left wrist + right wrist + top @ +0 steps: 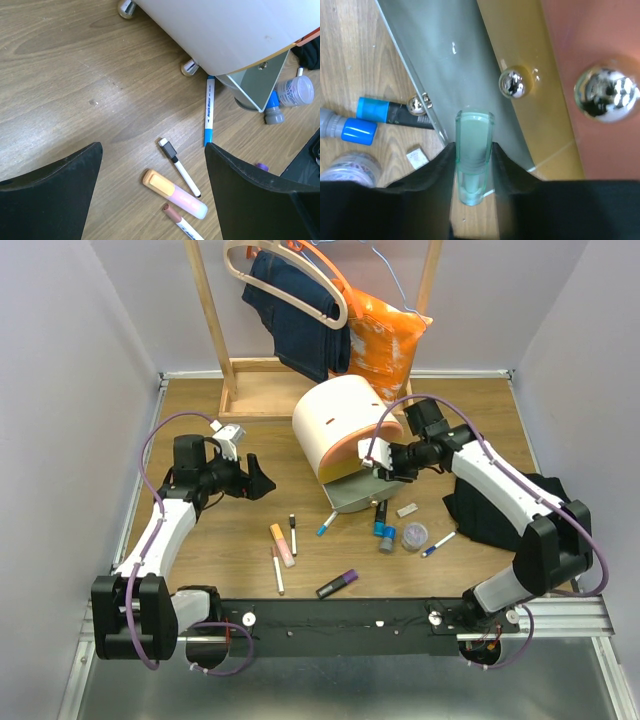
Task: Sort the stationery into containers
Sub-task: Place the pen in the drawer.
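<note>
The cream-white cabinet [340, 420] stands at the table's middle back with its lowest drawer [355, 495] pulled open, grey inside. My right gripper [384, 462] is shut on a pale green translucent marker [474, 150] just over the open drawer [460, 55], below two shiny knobs [512, 83]. My left gripper [256, 478] is open and empty above the table. Under it lie an orange-pink highlighter [175, 194], a black-capped white marker [178, 166] and a blue pen [209, 112]. More stationery lies in front of the cabinet: blue-capped markers [381, 515], a small clear jar [414, 536], a grey eraser [407, 510] and a purple marker [338, 584].
A dark folded cloth [500, 505] lies at the right under my right arm. A wooden clothes rack [250, 390] with dark clothes and an orange bag [385, 345] stands at the back. The cabinet's little metal feet [190, 67] rest on the wood.
</note>
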Motion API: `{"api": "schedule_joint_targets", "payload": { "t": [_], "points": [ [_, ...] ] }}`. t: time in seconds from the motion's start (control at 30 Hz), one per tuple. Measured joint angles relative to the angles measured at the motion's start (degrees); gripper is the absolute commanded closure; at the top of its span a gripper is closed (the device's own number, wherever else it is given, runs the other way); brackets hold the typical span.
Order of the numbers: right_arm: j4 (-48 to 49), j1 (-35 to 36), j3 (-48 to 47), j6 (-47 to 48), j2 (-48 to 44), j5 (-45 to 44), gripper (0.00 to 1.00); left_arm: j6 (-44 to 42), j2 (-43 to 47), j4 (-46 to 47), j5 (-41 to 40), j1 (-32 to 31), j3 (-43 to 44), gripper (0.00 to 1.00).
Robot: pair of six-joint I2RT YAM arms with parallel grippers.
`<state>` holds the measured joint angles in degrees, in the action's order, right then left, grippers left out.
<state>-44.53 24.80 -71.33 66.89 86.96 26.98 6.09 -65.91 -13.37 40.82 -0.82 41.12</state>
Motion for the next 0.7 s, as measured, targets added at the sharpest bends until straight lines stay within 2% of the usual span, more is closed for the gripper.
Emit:
{"api": "schedule_joint_targets", "payload": {
  "t": [0.1,0.27,0.5,0.7],
  "points": [
    [1.25,0.61,0.17,0.22,0.37,-0.31,0.41,0.02,0.02,-0.02,-0.02,0.02,-0.2,0.08],
    [2.29,1.14,0.26,-0.17,0.37,-0.7,0.39,0.17,0.02,-0.02,0.0,0.02,-0.22,0.08],
    [-1.36,0.98,0.28,-0.57,-2.86,-2.89,0.47,0.42,0.02,-0.02,0.02,0.0,-0.22,0.08],
    [-7.89,-2.62,5.05,4.04,-11.26,-3.37,0.53,0.35,0.02,-0.35,0.13,0.02,-0.22,0.08]
  ]
}}
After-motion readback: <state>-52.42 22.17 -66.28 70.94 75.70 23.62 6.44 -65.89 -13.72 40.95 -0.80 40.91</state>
